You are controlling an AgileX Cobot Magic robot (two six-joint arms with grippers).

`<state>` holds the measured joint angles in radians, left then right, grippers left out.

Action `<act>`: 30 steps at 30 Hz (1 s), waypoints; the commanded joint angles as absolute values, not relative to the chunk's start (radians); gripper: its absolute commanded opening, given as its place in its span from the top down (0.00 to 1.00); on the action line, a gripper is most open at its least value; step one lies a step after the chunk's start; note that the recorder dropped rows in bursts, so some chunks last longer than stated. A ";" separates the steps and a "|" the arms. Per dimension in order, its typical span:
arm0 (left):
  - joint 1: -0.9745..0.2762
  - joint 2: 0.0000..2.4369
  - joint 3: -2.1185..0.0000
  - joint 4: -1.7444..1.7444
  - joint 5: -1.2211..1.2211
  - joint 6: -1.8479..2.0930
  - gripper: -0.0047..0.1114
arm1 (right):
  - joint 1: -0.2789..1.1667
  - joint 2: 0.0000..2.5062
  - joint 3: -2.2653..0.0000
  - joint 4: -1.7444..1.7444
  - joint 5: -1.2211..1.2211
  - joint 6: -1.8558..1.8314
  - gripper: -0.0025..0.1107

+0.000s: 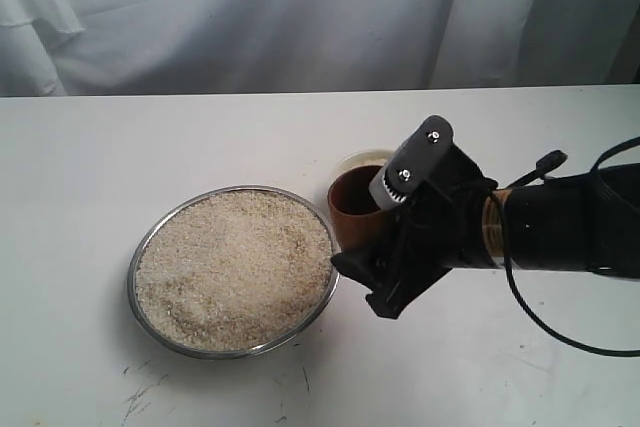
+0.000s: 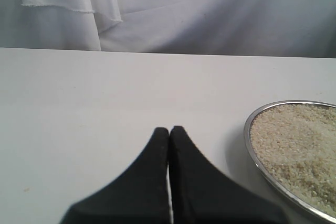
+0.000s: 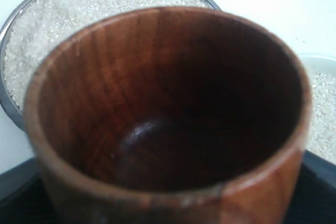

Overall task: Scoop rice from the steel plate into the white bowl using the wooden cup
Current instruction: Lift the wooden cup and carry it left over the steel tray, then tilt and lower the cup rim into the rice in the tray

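Observation:
The steel plate (image 1: 133,265) sits left of centre on the table, heaped with rice (image 1: 235,267). Just right of it my right gripper (image 1: 378,229) is shut on the wooden cup (image 1: 352,202), which is upright with its mouth up. In the right wrist view the cup (image 3: 157,103) fills the frame and its dark inside is empty. Behind the cup, the white bowl (image 1: 364,158) shows only part of its rim. The right wrist view shows the bowl's rim (image 3: 317,59) with pale grains inside. My left gripper (image 2: 169,129) is shut on nothing over bare table beside the plate's rim (image 2: 248,132).
A white curtain (image 1: 300,17) hangs behind the table's far edge. The right arm (image 1: 560,232) and its cable reach in from the right side. Dark scuffs (image 1: 140,392) mark the table near the front edge.

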<state>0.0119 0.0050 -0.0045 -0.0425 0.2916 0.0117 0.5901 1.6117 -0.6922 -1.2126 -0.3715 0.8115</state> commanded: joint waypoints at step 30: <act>0.010 0.000 0.000 -0.043 0.285 0.009 0.96 | 0.879 1.679 -0.950 -1.364 0.188 0.876 0.98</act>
<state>0.0119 0.0050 -0.0045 -0.0425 0.2916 0.0117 0.8765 1.6606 -0.9318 -1.3433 0.1637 0.9620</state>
